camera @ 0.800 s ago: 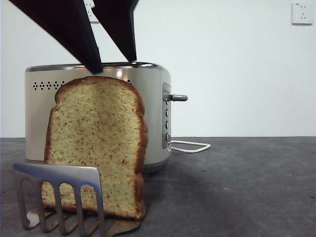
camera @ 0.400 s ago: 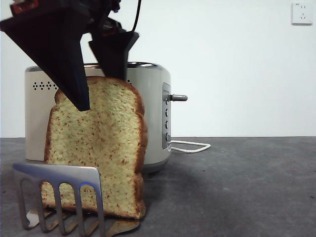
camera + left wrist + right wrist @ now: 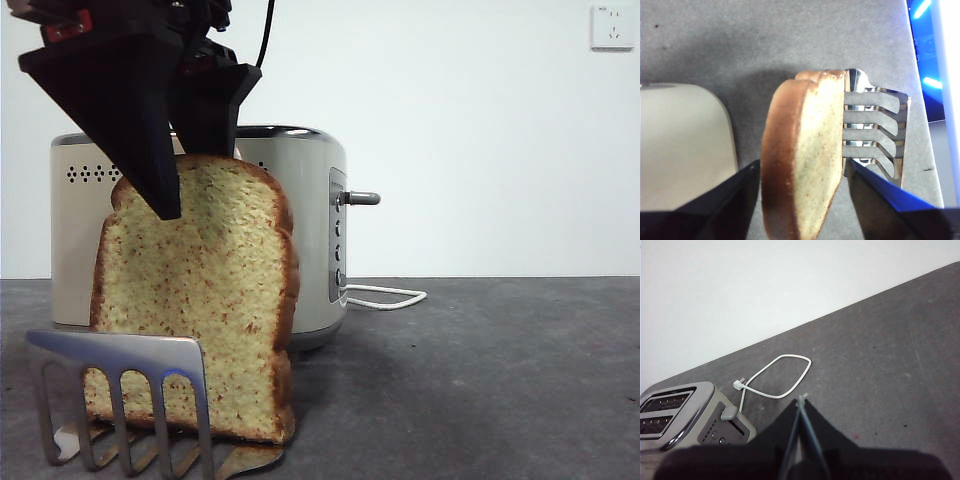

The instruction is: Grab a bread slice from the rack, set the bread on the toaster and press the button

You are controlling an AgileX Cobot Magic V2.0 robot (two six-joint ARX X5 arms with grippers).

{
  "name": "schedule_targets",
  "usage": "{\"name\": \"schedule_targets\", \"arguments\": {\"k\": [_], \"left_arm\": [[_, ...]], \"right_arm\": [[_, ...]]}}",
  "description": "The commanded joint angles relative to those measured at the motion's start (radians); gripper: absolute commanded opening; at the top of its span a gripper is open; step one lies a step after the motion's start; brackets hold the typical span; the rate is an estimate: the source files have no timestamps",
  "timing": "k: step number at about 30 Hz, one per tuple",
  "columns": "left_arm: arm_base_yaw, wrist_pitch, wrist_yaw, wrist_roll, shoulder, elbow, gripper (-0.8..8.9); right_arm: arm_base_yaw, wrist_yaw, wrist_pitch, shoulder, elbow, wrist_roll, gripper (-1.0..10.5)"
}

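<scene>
The slice of bread [image 3: 195, 300] stands upright in the steel rack [image 3: 120, 400], in front of the cream toaster [image 3: 305, 230]. My left gripper [image 3: 190, 185] has come down over the bread's domed top. One jaw is in front of the slice and the other behind it. In the left wrist view the bread [image 3: 805, 160] sits between the two jaws of the left gripper [image 3: 802, 172], each very close to a face, with thin gaps still showing. The rack [image 3: 875, 125] and the toaster [image 3: 680, 145] flank it. My right gripper [image 3: 800, 400] is shut and empty, off above the table past the toaster [image 3: 675, 415].
The toaster's lever [image 3: 360, 198] sticks out of its grey side panel above a column of small buttons. A white cord [image 3: 385, 295] loops on the dark table behind it. Two slots [image 3: 662, 412] are open on the toaster's top. A wall socket [image 3: 611, 27] is high on the right.
The left gripper has dropped from above the toaster onto the bread's top, and its jaws have narrowed around the slice. The bread and rack have not moved.
</scene>
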Motion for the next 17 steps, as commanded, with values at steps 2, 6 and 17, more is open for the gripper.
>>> {"name": "schedule_targets", "arguments": {"k": [2, 6, 17], "left_arm": [[0.002, -0.005, 0.007, 0.016, -0.003, 0.002, 2.7], [0.002, -0.004, 0.007, 0.024, -0.024, 0.002, 1.06], [-0.003, -0.02, 0.069, 0.06, -0.051, 0.002, -0.09]], "right_arm": [[0.0, 0.001, 0.006, -0.001, 0.003, -0.012, 0.0], [0.0, 0.001, 0.005, -0.001, 0.003, -0.016, 0.0], [0.0, 0.001, -0.01, -0.001, 0.003, -0.016, 0.0]]}}
